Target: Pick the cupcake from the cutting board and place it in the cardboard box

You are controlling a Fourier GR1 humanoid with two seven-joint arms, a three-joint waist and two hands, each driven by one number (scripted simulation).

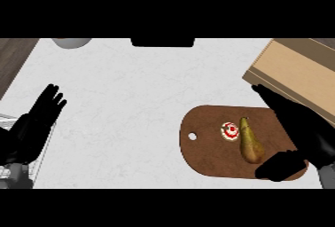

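White marbled tabletop point(131, 88) fills most of the view; a strip of dark wood shows at the far left corner.

Cardboard box point(297, 71) at far right, tan, set at an angle, partly cut off by the right edge. Its near edge runs just past the far end of the right hand.

Brown cutting board point(209, 155), oval, right of centre near side, small hole at its left end. It lies flat on the tabletop, just near of the box.

Right hand point(307, 133): comes in from the near right and stretches over the board's right part toward the box. Fingers long and straight, pointing far-left; thumb point(281, 166) splayed out over the board's near right edge. Released, grasping nothing.

Left hand point(36, 124): at the left edge, fingers straight and up, resting, nothing in it. Well apart from the board.

Pear point(250, 142): yellow-brown, lies on the board lengthwise, stem end far, fat end near. It sits between the cupcake and the right hand, fat end just beside the thumb.

Cupcake point(230, 131): on the board around its middle, white with red on top, touching or just beside the pear's left side. It is left of the right hand, with the pear in between; hand not touching it.

Far edge: a grey round object point(71, 42) at left and a black object point(163, 42) at centre, both cut off, can't tell what they are.
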